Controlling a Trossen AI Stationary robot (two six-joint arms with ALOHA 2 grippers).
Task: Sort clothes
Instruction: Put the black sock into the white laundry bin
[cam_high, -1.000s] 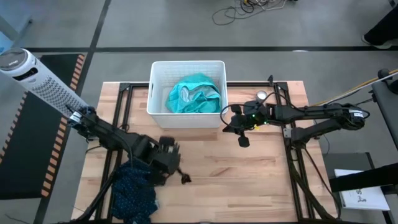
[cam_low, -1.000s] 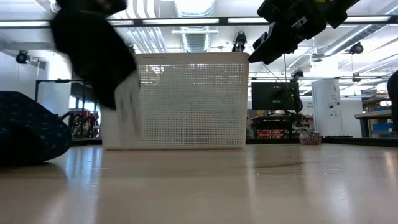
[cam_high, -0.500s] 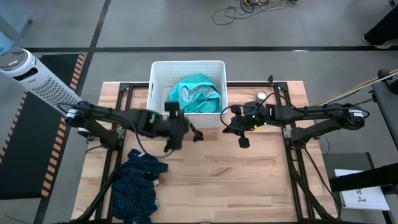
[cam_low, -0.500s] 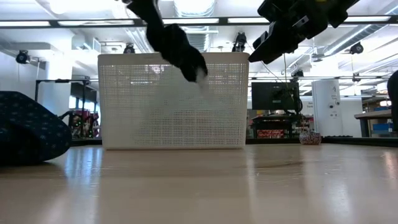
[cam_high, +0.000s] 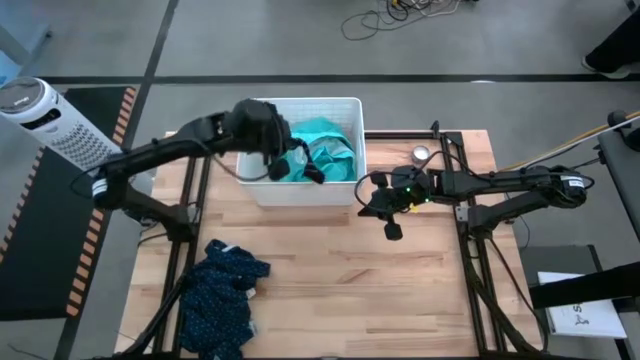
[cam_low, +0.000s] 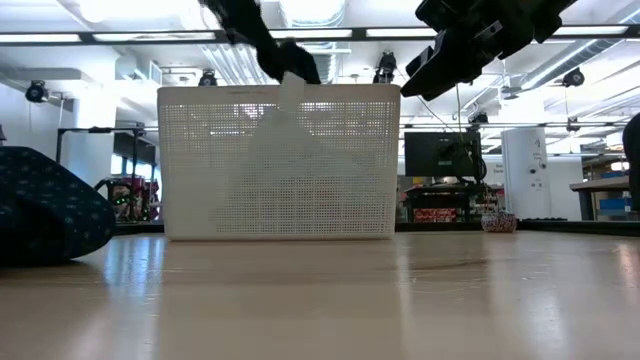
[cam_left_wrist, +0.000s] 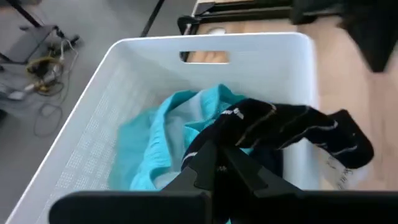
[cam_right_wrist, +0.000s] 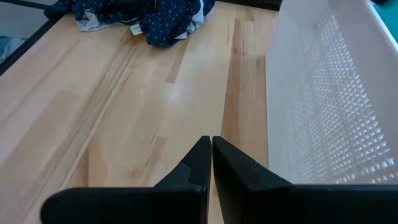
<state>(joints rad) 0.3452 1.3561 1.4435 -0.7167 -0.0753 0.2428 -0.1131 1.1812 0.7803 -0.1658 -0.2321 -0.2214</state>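
Note:
A white plastic basket (cam_high: 250, 150) stands at the table's far middle with a teal garment (cam_high: 325, 148) in it. My left gripper (cam_high: 285, 162) is over the basket, shut on a small dark navy piece (cam_left_wrist: 292, 130), which also shows above the basket's rim in the low view (cam_low: 292, 62). A dark navy patterned garment (cam_high: 225, 300) lies heaped on the table's near left. My right gripper (cam_high: 387, 210) is shut and empty, above the table to the right of the basket. My left gripper pinches the small navy piece near one end (cam_left_wrist: 231, 138) between its two fingers, which slant down over the basket. The piece is lifted clear and trails past the fingertips over the teal garment (cam_left_wrist: 165, 134), toward the basket's near wall.
A white perforated tower fan (cam_high: 60, 125) stands off the table's far left corner. A small round object (cam_high: 421, 154) lies right of the basket. Bare wood lies between the basket and the table's near edge (cam_right_wrist: 155, 124).
My left gripper has gone from the near left of the table up and toward the far edge, until it is over the basket. It has carried the small navy piece, which now hangs over the teal garment.

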